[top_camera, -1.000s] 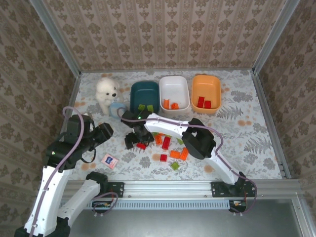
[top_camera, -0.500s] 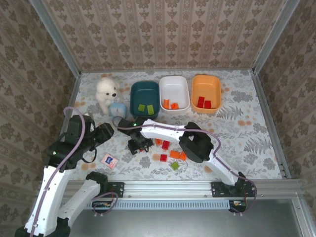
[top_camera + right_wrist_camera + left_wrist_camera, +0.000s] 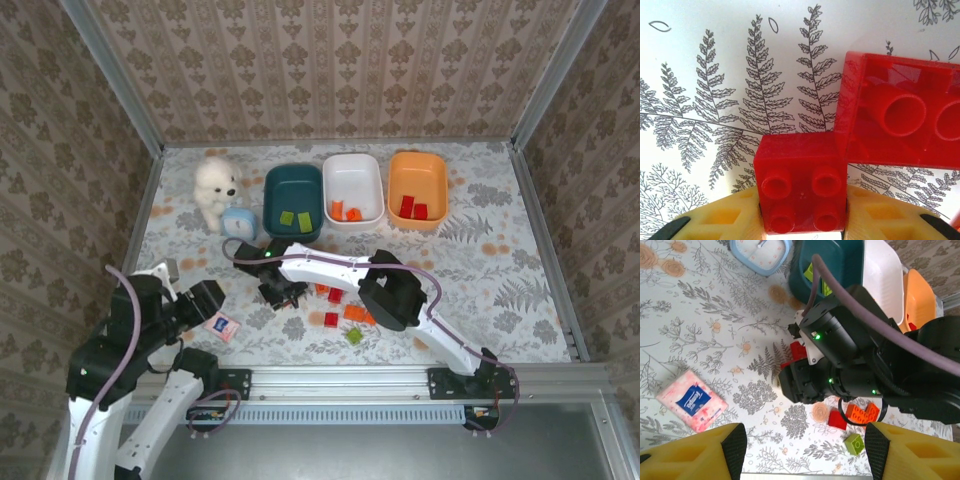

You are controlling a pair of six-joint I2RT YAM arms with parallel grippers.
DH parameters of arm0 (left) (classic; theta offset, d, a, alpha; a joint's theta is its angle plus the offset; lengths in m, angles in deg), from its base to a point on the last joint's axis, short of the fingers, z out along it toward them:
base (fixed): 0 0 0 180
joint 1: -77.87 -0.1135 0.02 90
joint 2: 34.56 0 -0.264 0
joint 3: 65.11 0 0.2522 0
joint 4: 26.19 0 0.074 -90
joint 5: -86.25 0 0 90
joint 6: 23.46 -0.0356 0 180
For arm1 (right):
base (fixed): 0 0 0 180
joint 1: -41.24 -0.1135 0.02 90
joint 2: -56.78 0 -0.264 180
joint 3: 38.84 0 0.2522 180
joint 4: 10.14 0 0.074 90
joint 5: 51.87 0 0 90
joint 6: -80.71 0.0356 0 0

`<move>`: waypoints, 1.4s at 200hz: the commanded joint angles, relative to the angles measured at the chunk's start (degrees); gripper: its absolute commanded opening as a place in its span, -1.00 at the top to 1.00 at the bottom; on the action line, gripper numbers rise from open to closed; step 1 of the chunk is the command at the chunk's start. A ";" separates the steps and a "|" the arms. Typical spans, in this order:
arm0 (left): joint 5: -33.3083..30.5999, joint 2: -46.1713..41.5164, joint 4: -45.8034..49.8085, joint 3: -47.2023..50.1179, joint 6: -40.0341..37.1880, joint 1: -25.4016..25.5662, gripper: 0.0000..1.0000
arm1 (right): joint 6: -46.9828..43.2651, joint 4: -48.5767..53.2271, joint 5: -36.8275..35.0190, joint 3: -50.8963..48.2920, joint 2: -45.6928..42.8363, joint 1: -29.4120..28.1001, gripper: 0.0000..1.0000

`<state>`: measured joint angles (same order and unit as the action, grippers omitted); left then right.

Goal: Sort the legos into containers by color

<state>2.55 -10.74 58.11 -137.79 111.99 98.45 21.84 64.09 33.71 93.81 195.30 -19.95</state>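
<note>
Floral-print tabletop (image 3: pixel 500 260).

Along far edge, row left to right:
- dark teal plastic tub (image 3: pixel 270 200), two light green bricks inside
- white plastic tub (image 3: pixel 355 185), two orange bricks
- orange plastic tub (image 3: pixel 418 175), two red ones

Judging by contents: orange tub for red.

White plush dog (image 3: pixel 215 185) toward far left corner, beside teal tub. Light-blue clock (image 3: pixel 238 222) just in front of it.

Left tool (image 3: pixel 802 460) hanging over near left part of tabletop. Yellow pads well apart, nothing between them.

Right tool (image 3: pixel 802 222) stretched across to tabletop middle, down at the surface. Pads pressed on both sides of small red square four-stud brick (image 3: pixel 802 187), so clamped on it. Brick seemingly resting on tabletop, not yet raised.

Pink-and-white tissue pack (image 3: pixel 221 325) by near edge, left of middle.

Loose scatter of red, orange and green legos (image 3: pixel 345 312) just right of right tool, middle of tabletop toward near edge.

Larger red oblong brick (image 3: pixel 900 120), hollow underside showing, right against gripped brick's corner, seemingly touching.

Step in hand: picking a red brick, grasp made.

Next, probably:
- lift straight up, to avoid dragging the neighbouring red brick
- carry toward far edge, over orange tub at right end of row
- part pads above it

Worth watching: the long reach to orange tub, and the shallow grip on brick's lower half.
</note>
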 commanded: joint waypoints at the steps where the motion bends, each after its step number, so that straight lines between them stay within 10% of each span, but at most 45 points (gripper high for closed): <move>1: 1.32 0.16 2.25 -0.92 0.17 0.08 -0.34 | -1.08 -0.21 -3.48 1.24 2.46 0.28 0.33; 81: 10.10 2.03 -10.18 2.56 -1.61 0.07 -0.34 | 2.14 2.30 -5.92 -7.43 -18.24 2.51 0.49; 134: 15.58 16.41 -31.54 3.25 -2.57 1.86 -0.35 | 1.08 2.55 -6.31 -15.12 -32.62 21.86 0.49; 199: 14.21 40.11 -46.72 -3.60 -2.93 10.58 -0.35 | -2.09 1.62 -4.10 -3.80 -19.35 47.15 0.48; 280: 13.76 49.12 -48.49 -8.89 -3.98 12.20 -0.35 | -0.64 5.51 -5.78 14.85 1.61 54.64 0.43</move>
<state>16.02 38.15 10.88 -144.87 109.41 110.47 20.88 64.87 29.31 103.29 193.01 34.21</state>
